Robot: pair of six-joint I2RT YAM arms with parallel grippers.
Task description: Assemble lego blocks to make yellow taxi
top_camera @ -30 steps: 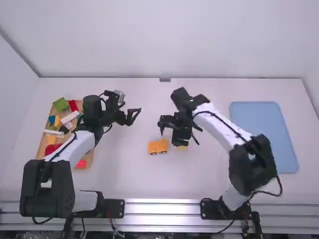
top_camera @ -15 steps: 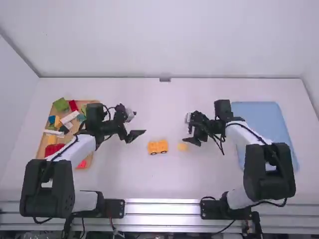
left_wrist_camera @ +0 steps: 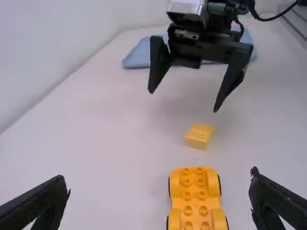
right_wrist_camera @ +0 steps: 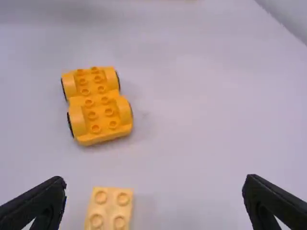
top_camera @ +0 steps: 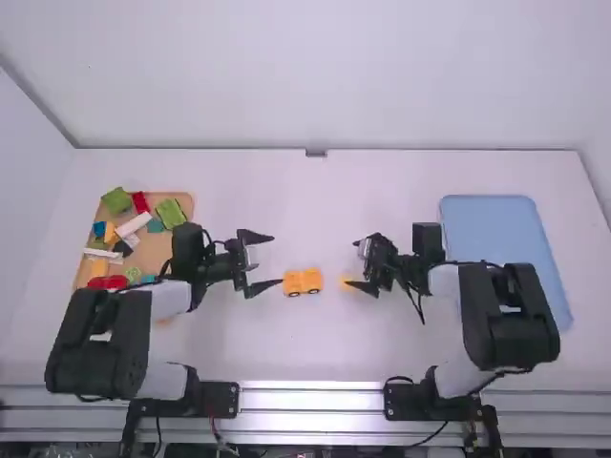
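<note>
While the black left gripper [top_camera: 276,259] and black right gripper [top_camera: 352,263] both have jaws spread, a small studded yellow plastic block [right_wrist_camera: 109,211] lies beside the yellow wheeled base [right_wrist_camera: 98,108], nearer the right one but off its jaws' centre.

The table [top_camera: 315,343] holds one wheeled base [right_wrist_camera: 98,106], one loose yellow block [right_wrist_camera: 110,208] and two trays [top_camera: 501,248]

White arm links [top_camera: 172,300], chunky black joints [top_camera: 511,317], thin black cables [top_camera: 418,303], dark base plates [top_camera: 403,401]
</note>
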